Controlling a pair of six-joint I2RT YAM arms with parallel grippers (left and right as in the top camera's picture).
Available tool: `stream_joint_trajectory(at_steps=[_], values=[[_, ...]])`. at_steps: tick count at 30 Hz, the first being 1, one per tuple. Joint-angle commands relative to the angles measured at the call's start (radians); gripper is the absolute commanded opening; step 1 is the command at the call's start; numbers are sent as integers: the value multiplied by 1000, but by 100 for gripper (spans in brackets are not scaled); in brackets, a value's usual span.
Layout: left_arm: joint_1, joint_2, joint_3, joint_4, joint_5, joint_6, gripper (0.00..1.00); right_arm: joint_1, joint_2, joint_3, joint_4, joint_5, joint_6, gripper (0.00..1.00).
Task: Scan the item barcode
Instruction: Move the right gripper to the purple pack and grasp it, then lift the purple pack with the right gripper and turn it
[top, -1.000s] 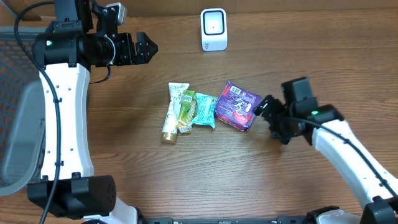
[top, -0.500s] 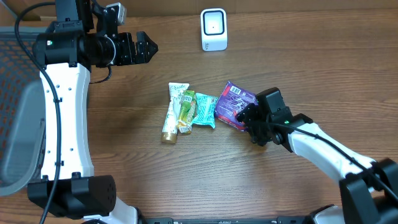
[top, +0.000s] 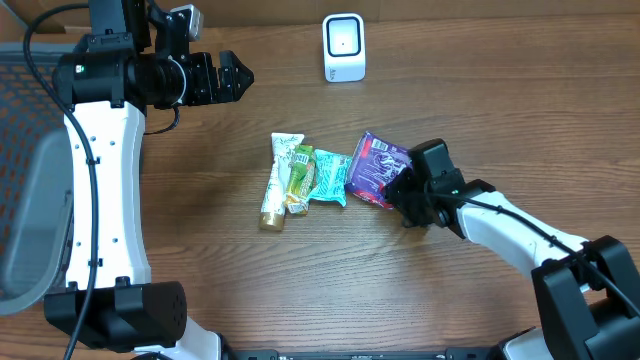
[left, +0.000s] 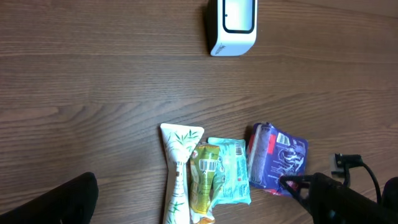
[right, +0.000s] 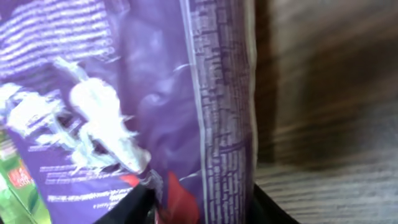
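Scanner beyond, snack packets beside purple pouch

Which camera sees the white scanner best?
The overhead view: the white scanner shows whole and upright. The left wrist view shows it bigger, but cut off at the top. The right wrist view misses it; the purple packet fills that picture.

**Right tool closing on the packet**

The right tool is sliding left over the counter, coming in from close by to the right edge of the purple packet. Its jaws are narrowing onto that edge, and the packet is bunching up narrower.
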Motion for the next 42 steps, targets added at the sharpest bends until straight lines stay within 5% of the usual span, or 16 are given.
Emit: stream_joint_trajectory(at_steps=[1, 4, 10, 16, 19, 22, 25, 29, 37, 42], values=[[-6, 3, 0, 2, -7, -6, 100, -36, 14, 76, -43, -84, -253, 31], [-6, 3, 0, 2, -6, -6, 99, -61, 14, 154, -145, -116, -463, 26], [-6, 3, 0, 1, -7, -6, 100, -107, 14, 291, -356, -93, -950, 32], [-6, 3, 0, 1, -6, -6, 100, -148, 14, 307, -355, -93, -1080, 53], [-6, 3, 0, 1, -7, -6, 100, -185, 14, 308, -345, -93, -970, 59], [-6, 3, 0, 1, -6, -6, 100, -253, 14, 307, -371, -112, -676, 70], [-6, 3, 0, 1, -6, -6, 100, -329, 14, 289, -436, -224, -430, 71], [-6, 3, 0, 1, -6, -6, 100, -368, 14, 188, -422, -353, -282, 72], [-6, 3, 0, 1, -6, -6, 100, -314, 14, -89, -11, -439, -51, 68], [-6, 3, 0, 1, -6, -6, 99, -286, 14, -182, 161, -354, 61, 55]])
